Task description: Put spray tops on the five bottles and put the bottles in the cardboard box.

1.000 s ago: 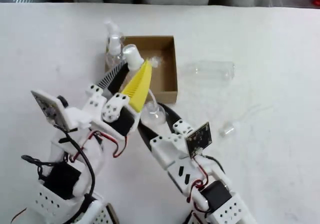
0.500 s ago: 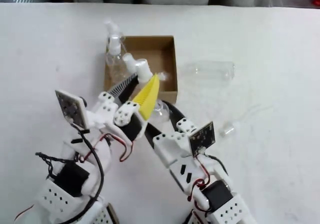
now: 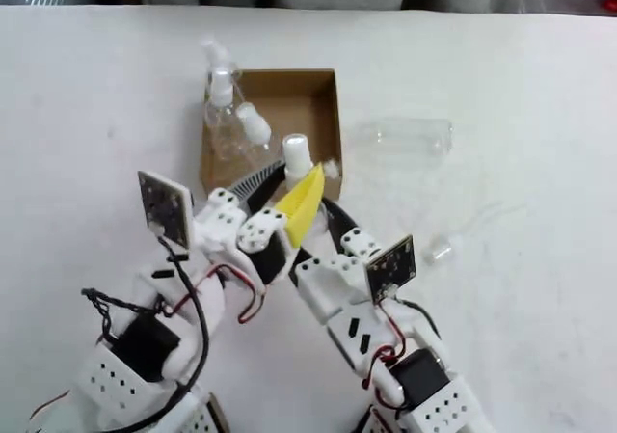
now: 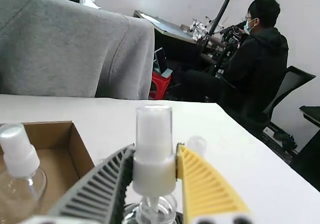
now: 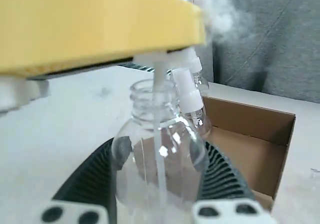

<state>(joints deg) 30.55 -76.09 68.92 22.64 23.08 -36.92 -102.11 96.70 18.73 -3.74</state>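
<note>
- Left gripper [image 4: 154, 149], grey and yellow ribbed fingers clenched on an upright white plastic spray top [image 4: 154, 124].
- Right gripper [image 5: 157, 181], dark ribbed fingers grasping an upright clear plastic bottle [image 5: 157, 149], just in front of the box's near wall.
- Thin tube of the held top lowered into the held bottle's open neck; pump body above the neck, not seated.
- Open brown cardboard box [image 3: 307, 100] on the white table [image 3: 501, 67]; three capped bottles at its left side.
- Uncapped bottle lying on its side [image 3: 400, 136] beside the box in the high view; loose spray top with tube [image 3: 442, 250] nearer the arms.
</note>
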